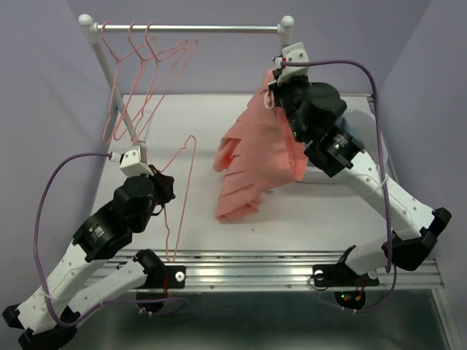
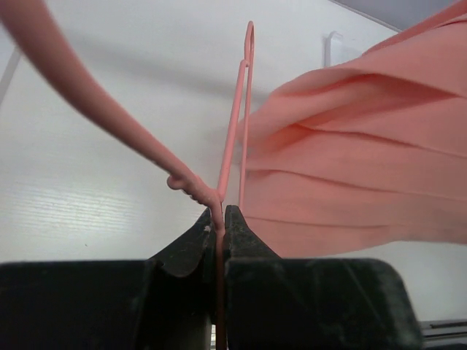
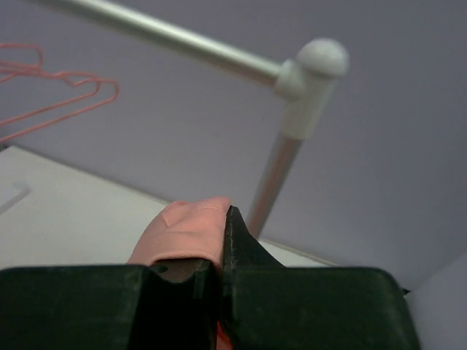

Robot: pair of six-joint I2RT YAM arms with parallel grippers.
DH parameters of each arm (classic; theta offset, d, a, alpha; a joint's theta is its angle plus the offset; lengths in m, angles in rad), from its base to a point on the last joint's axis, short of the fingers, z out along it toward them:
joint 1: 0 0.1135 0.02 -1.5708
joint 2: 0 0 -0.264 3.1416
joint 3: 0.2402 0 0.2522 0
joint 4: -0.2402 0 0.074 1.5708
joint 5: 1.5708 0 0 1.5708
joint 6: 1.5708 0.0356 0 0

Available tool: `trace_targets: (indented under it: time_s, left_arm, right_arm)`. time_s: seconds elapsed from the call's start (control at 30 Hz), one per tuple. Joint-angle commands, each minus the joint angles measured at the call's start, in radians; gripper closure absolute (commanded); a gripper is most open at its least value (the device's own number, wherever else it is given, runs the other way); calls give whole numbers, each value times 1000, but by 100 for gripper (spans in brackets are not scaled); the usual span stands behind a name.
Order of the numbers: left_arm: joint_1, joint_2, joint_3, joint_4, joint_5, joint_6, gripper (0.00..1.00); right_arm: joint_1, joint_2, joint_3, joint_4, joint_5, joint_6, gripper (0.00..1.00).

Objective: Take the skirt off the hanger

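Skirt (image 1: 252,164) looks off the wire hanger (image 1: 186,191), basically done — right gripper (image 3: 225,219) pinched shut on its waistband under the right end of the clothes rail (image 1: 190,28), left gripper (image 2: 221,215) clamped on the hanger under mid-rail.

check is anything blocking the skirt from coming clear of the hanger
Nothing visible does. The right end effector is shut on the skirt, the left end effector on the hanger, and the top view shows a narrow strip of bare table between skirt and hanger.
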Motion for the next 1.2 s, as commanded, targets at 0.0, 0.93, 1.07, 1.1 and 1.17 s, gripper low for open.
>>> trace_targets:
  time_s: [0.0,0.93,1.07,1.1,1.17]
  left_arm:
    - [-3,-8,-15,67,-11,-7,100]
    - [-3,127,17,170,-9,74,100]
    - [-3,138,31,173,-10,83,100]
    - [-3,143,30,180,-8,86,100]
    - [-3,153,31,188,-8,89,100]
  right_arm:
    - [-29,25,242,65,247,-281,99]
    - [-690,98,298,160,-47,-238,99]
    - [-690,47,149,124,-145,-86,99]
    - [-690,44,120,106,-209,-19,99]
    - [-690,42,104,76,-319,55,99]
